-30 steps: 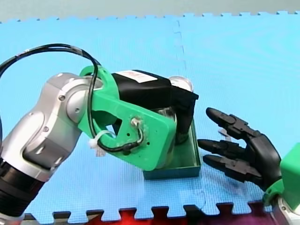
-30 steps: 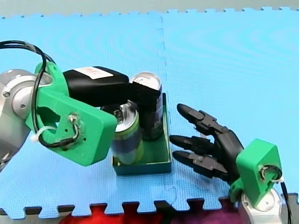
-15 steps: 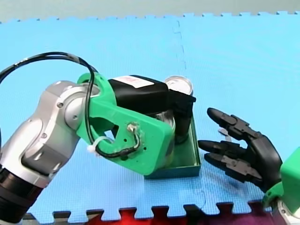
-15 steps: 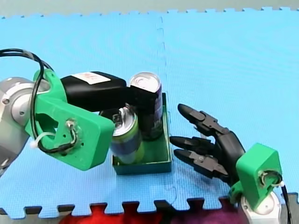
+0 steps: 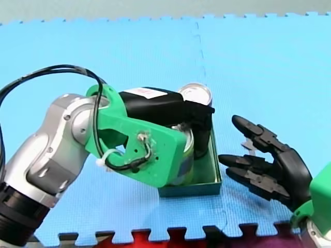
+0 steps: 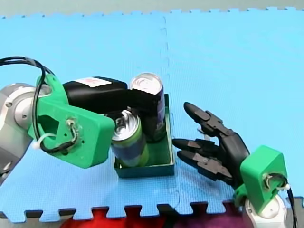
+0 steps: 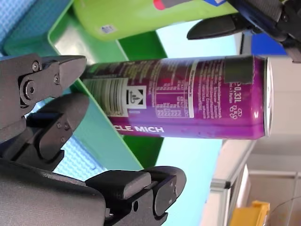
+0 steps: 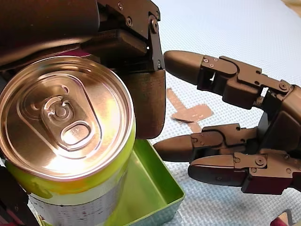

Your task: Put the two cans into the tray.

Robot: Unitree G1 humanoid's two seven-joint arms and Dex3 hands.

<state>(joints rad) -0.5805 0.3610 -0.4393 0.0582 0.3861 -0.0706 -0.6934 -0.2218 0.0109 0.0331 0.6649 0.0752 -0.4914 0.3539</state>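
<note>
A small green tray lies on the blue mat. Two cans stand upright in it: a purple can at the back and a yellow-green can at the front. My left hand reaches over the green can, with its fingers either side of the green can. In the first wrist view the right hand's fingers sit by the base of the purple can, and the thumb stands apart from it. My right hand is just right of the tray, holding nothing.
Blue foam mat spreads all around, with a seam running back from the tray. A scrap of tape lies on the mat by the right hand. The mat's front edge is near. A black cable loops over the left arm.
The left wrist has sunk and drawn slightly back to the left, uncovering more of the green can. Both cans stay in the tray. The right hand has barely shifted.
</note>
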